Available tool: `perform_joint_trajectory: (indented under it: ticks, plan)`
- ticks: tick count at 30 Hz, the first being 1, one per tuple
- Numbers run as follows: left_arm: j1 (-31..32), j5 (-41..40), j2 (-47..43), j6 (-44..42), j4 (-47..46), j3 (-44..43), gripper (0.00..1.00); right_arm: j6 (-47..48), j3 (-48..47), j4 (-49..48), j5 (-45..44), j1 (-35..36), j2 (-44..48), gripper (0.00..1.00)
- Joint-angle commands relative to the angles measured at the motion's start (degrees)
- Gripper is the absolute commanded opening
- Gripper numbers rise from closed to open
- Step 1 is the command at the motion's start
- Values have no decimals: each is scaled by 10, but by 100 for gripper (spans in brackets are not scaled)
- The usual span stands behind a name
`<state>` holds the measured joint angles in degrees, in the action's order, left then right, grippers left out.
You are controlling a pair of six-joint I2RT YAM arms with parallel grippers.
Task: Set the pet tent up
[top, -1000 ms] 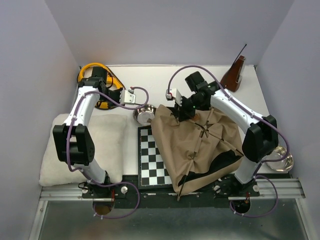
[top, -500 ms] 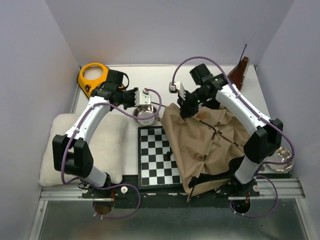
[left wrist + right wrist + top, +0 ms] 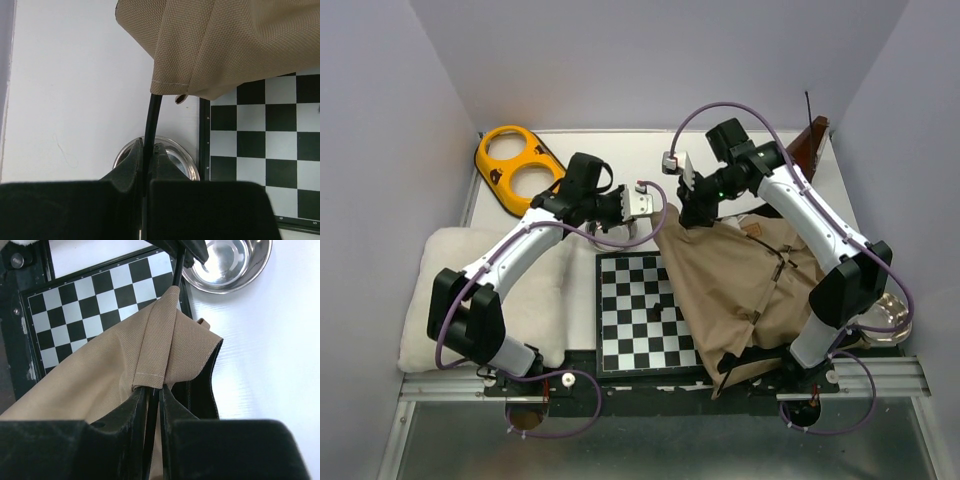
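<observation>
The pet tent (image 3: 750, 290) lies collapsed at the right, a tan heap with black lining, draped over the right part of the chessboard (image 3: 630, 310). At its far left corner a thin black pole (image 3: 151, 115) runs into a fabric sleeve (image 3: 155, 345). My left gripper (image 3: 653, 207) is shut on this pole (image 3: 148, 146) just outside the sleeve, above a steel bowl (image 3: 175, 157). My right gripper (image 3: 693, 213) sits on the sleeve's other side, its jaws (image 3: 154, 390) closing on the same pole where it leaves the hem.
A yellow two-holed item (image 3: 515, 170) lies at the far left, and a brown metronome (image 3: 810, 145) stands at the far right. A fluffy white cushion (image 3: 535, 290) lies left of the chessboard. A second steel bowl (image 3: 888, 318) sits to the right of the right arm.
My left arm has swung right from the yellow item to the tent's far corner and taken the pole. The right gripper has risen, and the tent has shifted right.
</observation>
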<state>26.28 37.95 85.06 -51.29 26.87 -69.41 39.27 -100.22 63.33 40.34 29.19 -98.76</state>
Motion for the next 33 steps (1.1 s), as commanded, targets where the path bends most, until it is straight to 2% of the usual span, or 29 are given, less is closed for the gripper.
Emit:
perform_joint_trajectory:
  ticks: [1, 6, 7, 8, 10, 12, 16, 20, 25, 29, 32, 33]
  plan:
    - [52, 126, -28, 106, -150, -6, 0, 1, -21, -86, 98, 25, -3, 21]
    - [82, 121, -38, 138, -178, -8, 0, -12, -37, -86, 108, 26, -6, 23]
    - [92, 116, -38, 145, -185, -8, 0, -14, -44, -82, 110, 26, -9, 15]
    - [98, 114, -41, 156, -192, -9, 0, -12, -52, -75, 114, 26, -11, 1]
    - [99, 122, -45, 167, -180, -13, 0, -1, -59, -62, 120, 26, -4, 1]
    - [89, 114, -59, 153, -152, -11, 13, 13, -50, -59, 125, 26, 16, 1]
    - [12, 144, -103, 104, -48, -13, 34, 34, -21, -55, 118, 26, 56, 1]
    - [-72, 137, -137, -26, 139, -25, 39, 84, -22, -10, 106, 26, 71, 1]
    - [-178, 107, -159, -154, 287, -32, 39, 121, -66, 45, 96, 31, 59, 1]
    - [-249, 82, -183, -213, 346, -34, 38, 139, -128, 79, 68, 36, 38, 1]
    - [-314, 71, -197, -259, 387, -32, 32, 153, -166, 101, 38, 37, 21, 1]
    - [-332, 70, -199, -277, 403, -32, 24, 164, -179, 116, 33, 37, 16, 1]
